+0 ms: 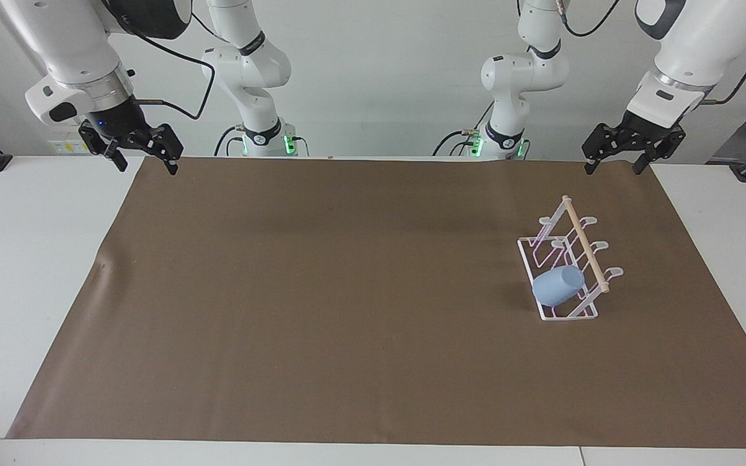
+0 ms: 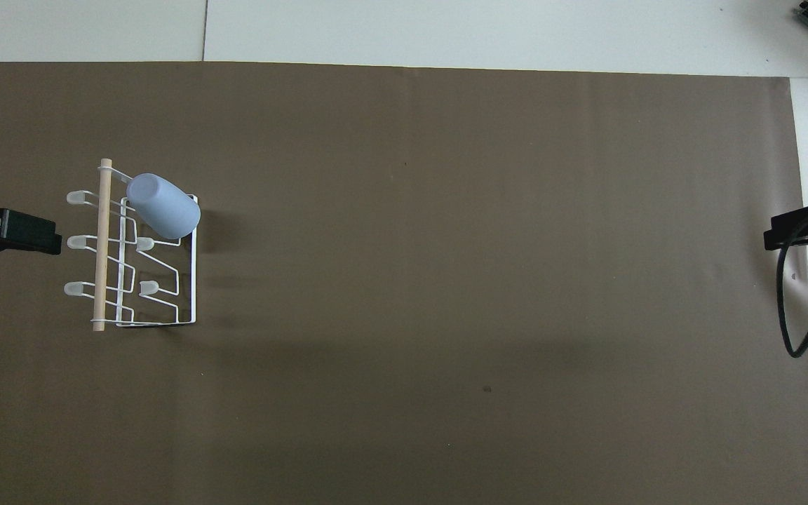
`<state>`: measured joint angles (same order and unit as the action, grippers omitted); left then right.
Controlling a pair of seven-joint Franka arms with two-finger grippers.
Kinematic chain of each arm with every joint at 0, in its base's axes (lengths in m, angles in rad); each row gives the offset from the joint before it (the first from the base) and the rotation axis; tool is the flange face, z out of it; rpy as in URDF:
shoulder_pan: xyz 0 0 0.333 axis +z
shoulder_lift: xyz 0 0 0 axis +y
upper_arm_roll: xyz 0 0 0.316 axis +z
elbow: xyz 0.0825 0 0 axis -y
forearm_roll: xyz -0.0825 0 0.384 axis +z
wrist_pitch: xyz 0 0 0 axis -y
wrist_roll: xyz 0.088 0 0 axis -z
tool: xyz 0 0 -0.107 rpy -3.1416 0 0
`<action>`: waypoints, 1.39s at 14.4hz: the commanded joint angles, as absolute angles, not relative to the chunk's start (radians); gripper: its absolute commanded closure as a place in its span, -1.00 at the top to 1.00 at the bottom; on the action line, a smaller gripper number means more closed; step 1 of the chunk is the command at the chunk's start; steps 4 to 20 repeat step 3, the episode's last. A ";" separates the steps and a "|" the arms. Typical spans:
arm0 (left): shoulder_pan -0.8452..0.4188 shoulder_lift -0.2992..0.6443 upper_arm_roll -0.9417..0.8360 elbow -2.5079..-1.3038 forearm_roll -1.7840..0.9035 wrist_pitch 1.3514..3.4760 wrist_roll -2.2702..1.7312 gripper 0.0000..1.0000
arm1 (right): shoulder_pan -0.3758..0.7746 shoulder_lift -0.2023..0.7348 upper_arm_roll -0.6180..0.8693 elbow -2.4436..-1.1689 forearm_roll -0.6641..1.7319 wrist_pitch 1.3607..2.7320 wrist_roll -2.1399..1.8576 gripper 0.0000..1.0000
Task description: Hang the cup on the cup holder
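left pincer (image 1: 609,165): raised, fingers spread, empty, pointing down toward 7 o'clock
right pincer (image 1: 146,163): raised, fingers spread, empty, waiting

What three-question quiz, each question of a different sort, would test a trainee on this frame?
1. True or false: the cup rests tilted on a prong of the cup holder.
2. Which hand holds something? A) left hand B) right hand C) neither
3. Fill in: the cup holder stands toward the ____ arm's end of the table.

Key: 1 true. 2 C: both hands hang open over opposite ends of the brown mat, apart from the cup. 3 left.
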<state>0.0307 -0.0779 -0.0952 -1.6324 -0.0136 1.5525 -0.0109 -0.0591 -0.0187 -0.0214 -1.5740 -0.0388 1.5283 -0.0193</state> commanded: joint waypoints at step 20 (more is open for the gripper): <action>0.038 -0.109 -0.097 -1.667 -0.029 1.548 0.002 1.00 | -0.063 -0.044 -0.021 -1.605 -0.040 1.540 -0.008 1.00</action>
